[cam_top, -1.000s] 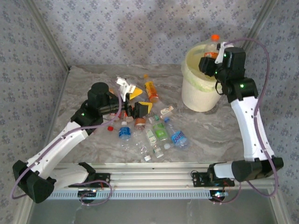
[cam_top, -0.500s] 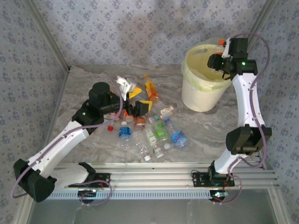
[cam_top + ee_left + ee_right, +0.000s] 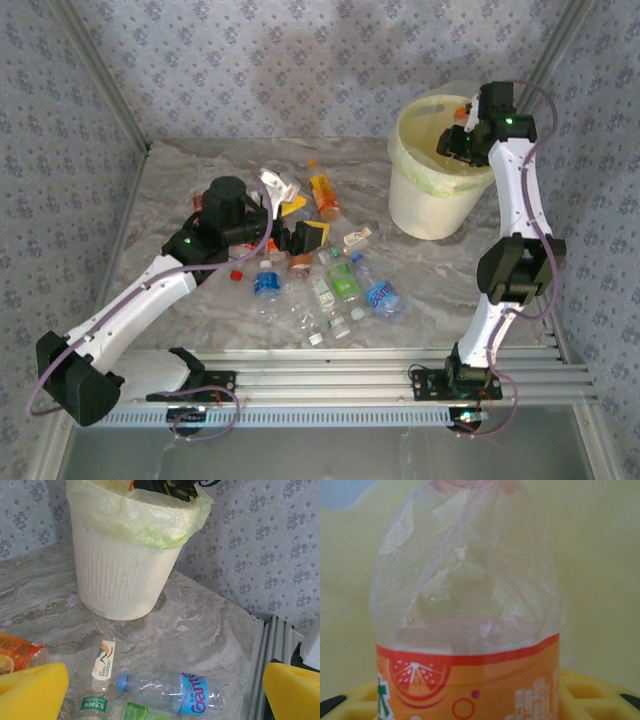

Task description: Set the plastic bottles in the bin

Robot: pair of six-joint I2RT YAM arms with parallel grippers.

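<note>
The right pincer (image 3: 457, 141) is up over the mouth of the bin (image 3: 425, 205), closed on an orange-label bottle (image 3: 470, 675). In the right wrist view that bottle stands between the yellow pads (image 3: 592, 695). Its clear, crumpled upper part rises above a red-edged orange label, and the pale yellow-green bag (image 3: 150, 527) is behind it. From above, an orange cap shows just beside this pincer, inside the bin's rim.

The bin stands at the far right of the marbled surface (image 3: 200, 180). It is white and ribbed, with the bag folded over its rim.

The left pincer (image 3: 301, 219) is wide open and holds nothing. It sits high over the back of the bottle heap in the middle of the surface, pointing toward the bin. In the left wrist view its foam pads (image 3: 30, 690) sit at the two bottom corners. Between them a blue-label bottle (image 3: 172, 694) lies on its side with its blue cap to the left. A clear bottle with a white label (image 3: 103, 661) lies just behind it, and a green-label bottle (image 3: 132, 712) is at the bottom edge.

From above, the other plastic bottles (image 3: 330, 280) lie scattered at the centre, well apart from the bin. An orange-filled bottle (image 3: 322, 195) lies at the back, a second blue-labelled one (image 3: 266, 284) near the left arm, and a loose red cap (image 3: 237, 273) just beside it
</note>
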